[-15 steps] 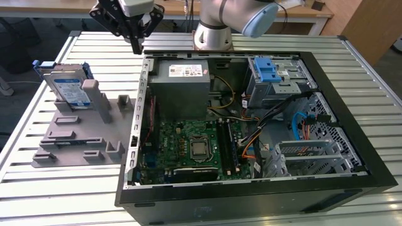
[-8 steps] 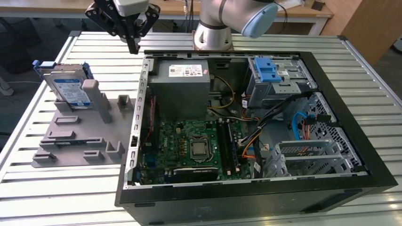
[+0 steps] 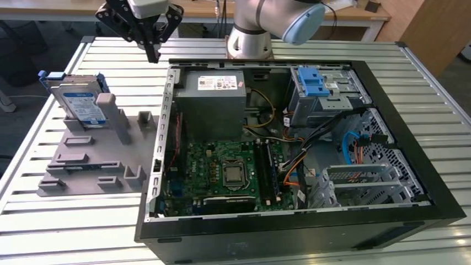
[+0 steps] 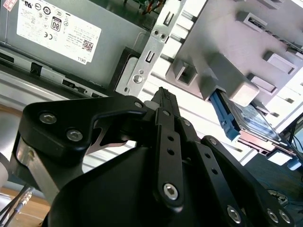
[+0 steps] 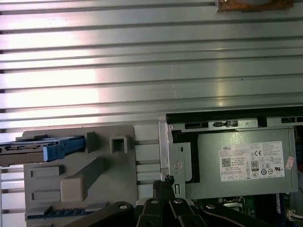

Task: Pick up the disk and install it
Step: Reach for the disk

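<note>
The disk (image 3: pixel 81 106) stands on edge in a grey holder (image 3: pixel 96 160) on the exterior view's left, silver with a blue-and-white label and blue rails. In both wrist views it shows edge-on, disk (image 4: pixel 250 121) and disk (image 5: pixel 33 147), in the holder (image 5: pixel 80 179). My gripper (image 3: pixel 152 54) hangs above the slatted table, between the holder and the computer case's far left corner, apart from the disk. Its black fingers (image 4: pixel 164 101) are shut together with nothing between them; the gripper (image 5: pixel 165 182) tip shows near the case's edge.
An open black computer case (image 3: pixel 412 165) lies on the slatted metal table (image 3: pixel 74 221). Inside are a grey power supply (image 3: pixel 213 105), a green motherboard (image 3: pixel 220 171) and a drive cage with a blue latch (image 3: pixel 312 85). The arm's base (image 3: pixel 250 38) stands behind the case.
</note>
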